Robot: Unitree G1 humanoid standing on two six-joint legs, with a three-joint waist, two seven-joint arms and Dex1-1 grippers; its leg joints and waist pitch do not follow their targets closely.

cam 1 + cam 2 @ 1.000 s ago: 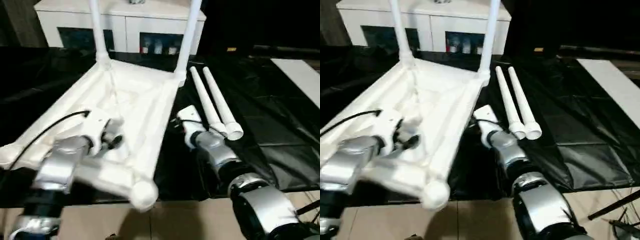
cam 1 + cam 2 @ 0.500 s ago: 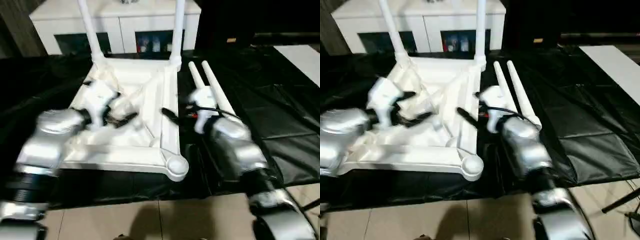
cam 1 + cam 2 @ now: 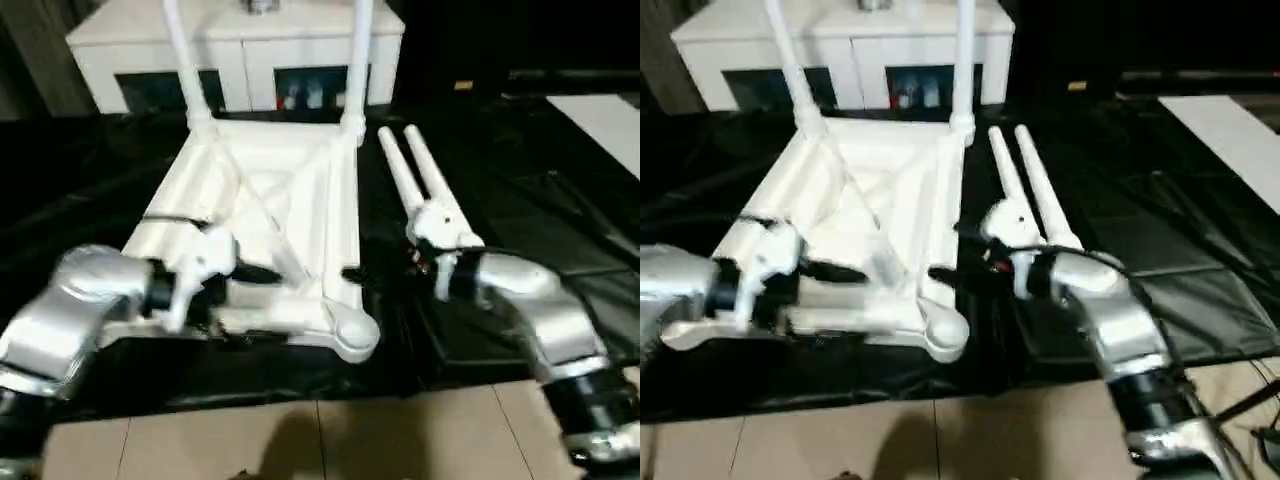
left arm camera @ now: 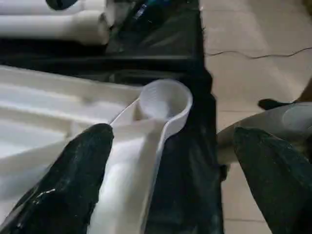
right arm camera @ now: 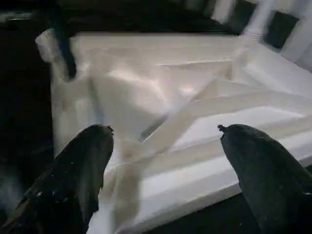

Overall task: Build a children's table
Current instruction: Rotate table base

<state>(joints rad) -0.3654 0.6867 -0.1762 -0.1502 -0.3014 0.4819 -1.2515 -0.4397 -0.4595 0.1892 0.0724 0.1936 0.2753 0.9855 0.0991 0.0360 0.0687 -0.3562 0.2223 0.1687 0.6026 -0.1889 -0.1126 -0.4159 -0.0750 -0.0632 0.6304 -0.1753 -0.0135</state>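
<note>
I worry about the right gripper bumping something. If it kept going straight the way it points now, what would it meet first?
Most likely the tabletop: the open right gripper points at its ribbed underside, with the near side rail first in line. Depth is unclear.

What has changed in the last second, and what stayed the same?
Both arms swung outward, so the left gripper and right gripper now flank the tabletop's near edge, fingers open, holding nothing. The tabletop was squared to the view. Two legs remain socketed; the two loose legs remain beside it.
</note>
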